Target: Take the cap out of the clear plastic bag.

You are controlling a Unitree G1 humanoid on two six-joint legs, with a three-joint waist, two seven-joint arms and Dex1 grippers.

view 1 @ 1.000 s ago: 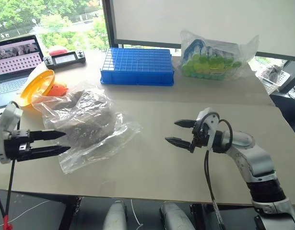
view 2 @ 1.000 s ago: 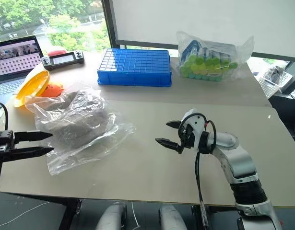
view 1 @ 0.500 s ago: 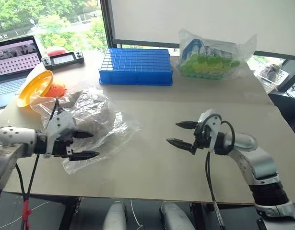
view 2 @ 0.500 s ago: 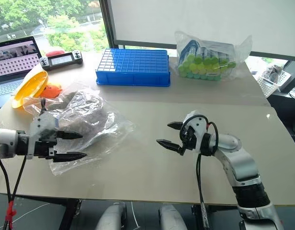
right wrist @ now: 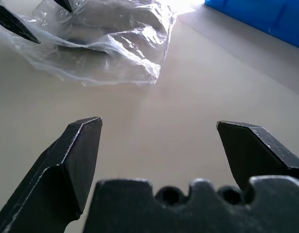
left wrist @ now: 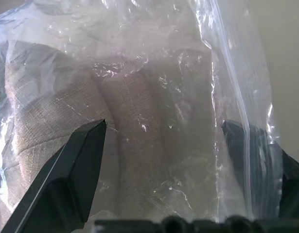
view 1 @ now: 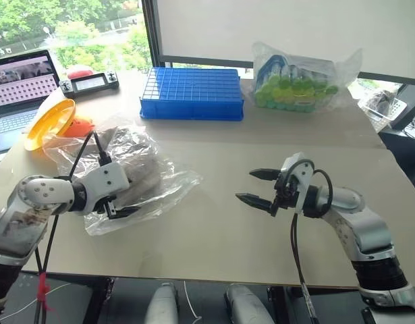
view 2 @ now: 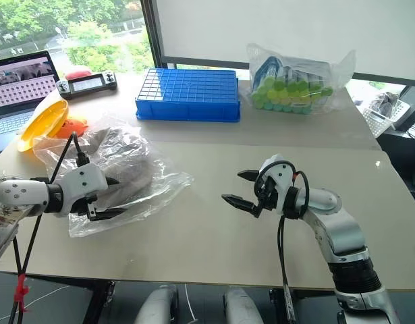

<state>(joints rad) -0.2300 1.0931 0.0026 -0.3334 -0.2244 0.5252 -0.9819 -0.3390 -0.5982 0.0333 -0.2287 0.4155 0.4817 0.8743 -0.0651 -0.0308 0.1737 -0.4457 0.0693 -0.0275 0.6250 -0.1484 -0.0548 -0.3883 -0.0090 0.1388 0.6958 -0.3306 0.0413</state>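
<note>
Spanning nearly the whole head view, the beige table (view 1: 214,236) carries everything else. Next in size, the blue crate (view 1: 192,93) with its grid top sits toward the far edge by the window, and beside it, further to the robot's right, lies a clear bag of green-topped items (view 1: 298,82). On the robot's left half of the table lies the clear plastic bag (view 1: 160,185), crinkled and spread flat, with the cap (view 2: 133,177) inside it — in the left wrist view its tan woven fabric (left wrist: 130,141) shows through the wrinkled film. An open laptop (view 1: 19,84) stands at the far left corner, with a yellow-orange plate (view 1: 50,123) just beside it, tilted up on edge and close to the far end of the bag; a small orange object (view 1: 83,125) lies against the plate. A black handheld controller (view 1: 90,82) rests near the window, left of the crate. The left gripper (view 1: 121,202) is down at the near left side of the bag with its 2 black fingers spread apart; in its wrist view 1 finger (left wrist: 71,170) lies in front of the film while the other (left wrist: 251,160) shows through the film near the bag's edge, so whether that finger is inside or behind the bag cannot be told. The right gripper (view 1: 258,187) hovers over bare table well apart from the bag, pointing toward it — its fingers stand wide and hold nothing.
</note>
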